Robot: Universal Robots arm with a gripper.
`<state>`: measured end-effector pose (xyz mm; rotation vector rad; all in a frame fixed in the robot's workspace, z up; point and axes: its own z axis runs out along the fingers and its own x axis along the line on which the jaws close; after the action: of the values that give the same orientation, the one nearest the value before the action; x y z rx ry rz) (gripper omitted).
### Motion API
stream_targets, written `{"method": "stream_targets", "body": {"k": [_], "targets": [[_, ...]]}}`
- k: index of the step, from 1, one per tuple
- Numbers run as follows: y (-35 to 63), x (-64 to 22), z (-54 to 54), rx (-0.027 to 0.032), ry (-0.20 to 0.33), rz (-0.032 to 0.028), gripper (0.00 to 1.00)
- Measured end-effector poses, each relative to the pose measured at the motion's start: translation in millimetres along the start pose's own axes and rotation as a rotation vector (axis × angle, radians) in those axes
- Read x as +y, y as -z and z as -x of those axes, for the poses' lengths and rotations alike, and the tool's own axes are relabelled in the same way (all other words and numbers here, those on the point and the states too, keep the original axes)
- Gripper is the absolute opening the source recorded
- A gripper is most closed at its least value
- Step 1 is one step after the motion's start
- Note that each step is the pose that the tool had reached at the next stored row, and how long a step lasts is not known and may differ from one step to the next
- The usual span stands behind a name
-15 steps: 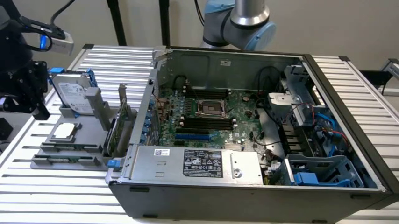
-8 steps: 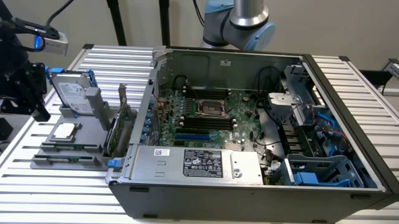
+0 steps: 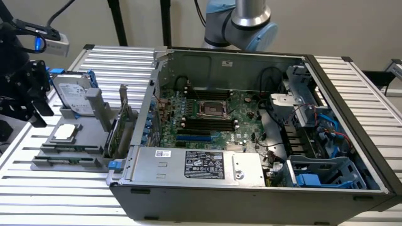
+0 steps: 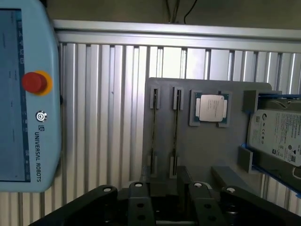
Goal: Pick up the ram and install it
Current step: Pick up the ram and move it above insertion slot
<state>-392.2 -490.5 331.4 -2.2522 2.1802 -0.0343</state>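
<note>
Slatted metal bench (image 4: 108,117), grey holder (image 4: 202,150) on it, open computer case (image 3: 251,207) beside. On edge in a holder slot stands the ram (image 4: 175,134), a second stick alongside. The fingers (image 4: 138,197) are part open, empty, hovering just before the ram; its long axis runs straight away from them, crosswise to their gap.

My exterior camera sits high and set back, facing obliquely down into the open computer case (image 3: 188,207) on the slatted table (image 3: 56,197). My wrist camera hangs close above the grey parts tray (image 4: 207,150), facing straight down past the gripper (image 4: 167,188). Both views share this tray, its CPU (image 3: 66,133) and its hard drive (image 3: 70,96).
</note>
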Motion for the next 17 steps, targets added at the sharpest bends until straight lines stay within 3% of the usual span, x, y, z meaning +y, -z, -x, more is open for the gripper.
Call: {"method": "stream_targets", "body": {"k": [4, 7, 17], "targets": [[-3.0, 0.1, -0.1, -0.0013, 0.000, 0.0106, 0.36], [-6.2, 0.2, -0.9, -0.0033, 0.000, 0.0152, 0.36], [-24.0, -0.2, -8.0, -0.0042, -0.001, 0.0164, 0.36]]}}
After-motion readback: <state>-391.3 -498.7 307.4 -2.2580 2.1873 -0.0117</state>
